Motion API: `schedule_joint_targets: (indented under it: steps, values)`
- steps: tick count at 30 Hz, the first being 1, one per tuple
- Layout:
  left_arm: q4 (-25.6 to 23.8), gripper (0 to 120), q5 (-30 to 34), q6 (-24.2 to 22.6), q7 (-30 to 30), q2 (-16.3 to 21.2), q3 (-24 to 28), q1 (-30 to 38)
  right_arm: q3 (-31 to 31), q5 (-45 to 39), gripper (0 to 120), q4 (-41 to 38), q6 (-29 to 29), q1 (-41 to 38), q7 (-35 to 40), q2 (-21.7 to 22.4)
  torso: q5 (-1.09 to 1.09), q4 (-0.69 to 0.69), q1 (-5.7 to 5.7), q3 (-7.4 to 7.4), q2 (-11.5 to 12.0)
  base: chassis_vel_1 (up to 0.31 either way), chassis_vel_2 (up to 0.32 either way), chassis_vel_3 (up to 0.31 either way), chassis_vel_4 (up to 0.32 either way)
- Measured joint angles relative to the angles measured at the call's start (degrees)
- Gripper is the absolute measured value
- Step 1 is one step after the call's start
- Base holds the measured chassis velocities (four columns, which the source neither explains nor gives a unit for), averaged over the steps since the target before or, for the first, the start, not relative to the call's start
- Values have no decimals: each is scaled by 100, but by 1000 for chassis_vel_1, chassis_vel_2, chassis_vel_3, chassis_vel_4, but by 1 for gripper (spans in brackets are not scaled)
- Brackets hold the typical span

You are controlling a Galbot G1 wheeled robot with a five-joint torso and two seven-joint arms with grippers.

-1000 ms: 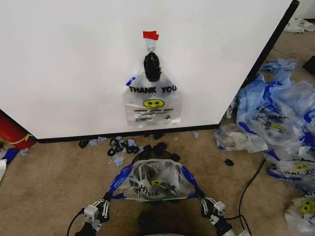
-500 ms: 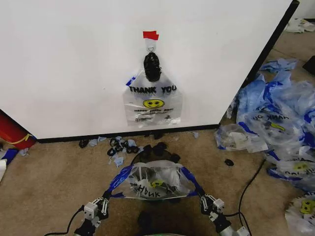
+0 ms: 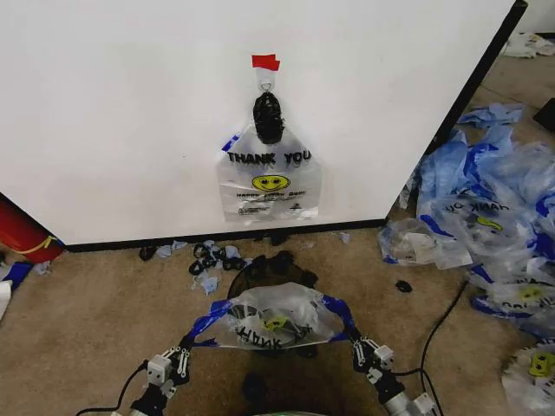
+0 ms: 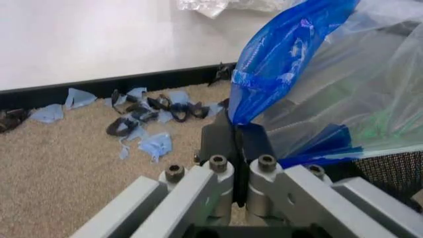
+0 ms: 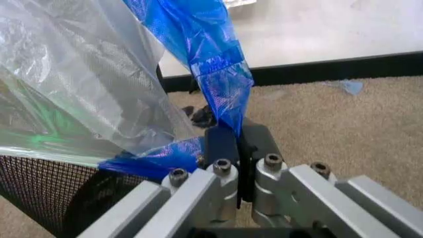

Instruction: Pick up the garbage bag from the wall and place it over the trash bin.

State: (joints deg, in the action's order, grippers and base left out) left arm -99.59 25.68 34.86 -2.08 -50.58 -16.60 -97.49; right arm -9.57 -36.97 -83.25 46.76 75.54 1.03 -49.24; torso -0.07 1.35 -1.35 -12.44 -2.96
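While both grippers pinch its handles, garbage bag [image 3: 276, 318] drapes trash bin [image 3: 270, 269].

Tan carpet floor [image 3: 104, 312]; trash bin [image 3: 273, 270] stands there; blue scraps [image 3: 208, 283]; heaped bags [image 3: 494, 217].

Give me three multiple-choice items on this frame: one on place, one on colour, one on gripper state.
1. Where is the garbage bag held by the grippers?
A. stretched over the trash bin
B. on the wall hook
C. flat on the carpet by the pile

2. What colour are that bag's handles?
A. red
B. blue
C. yellow

3. How is the left gripper?
A. open, holding nothing
B. shut on the bin's rim
C. shut on a bag handle

Key: 1 A, the garbage bag spreads above the trash bin. 2 B, both wrist views show blue strips. 3 C, the left gripper pinches a handle; the right gripper does likewise.
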Motion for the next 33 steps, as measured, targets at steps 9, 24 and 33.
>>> schedule_joint_targets:
  steps: [9,24,33]
  values:
    - [-245,3,-93,16,-2,15,-73,-128,55,3,1,-158,0,114,8,74,1,0,0,0,0,0,0,0,0]
    - [-466,59,-241,100,3,4,-190,-324,294,55,58,-404,-20,387,-38,151,0,0,0,0,0,0,0,0,0]
    - [-795,92,-342,171,9,-39,-335,-547,626,57,91,-760,26,809,-85,231,1,0,0,0,0,0,0,0,0]
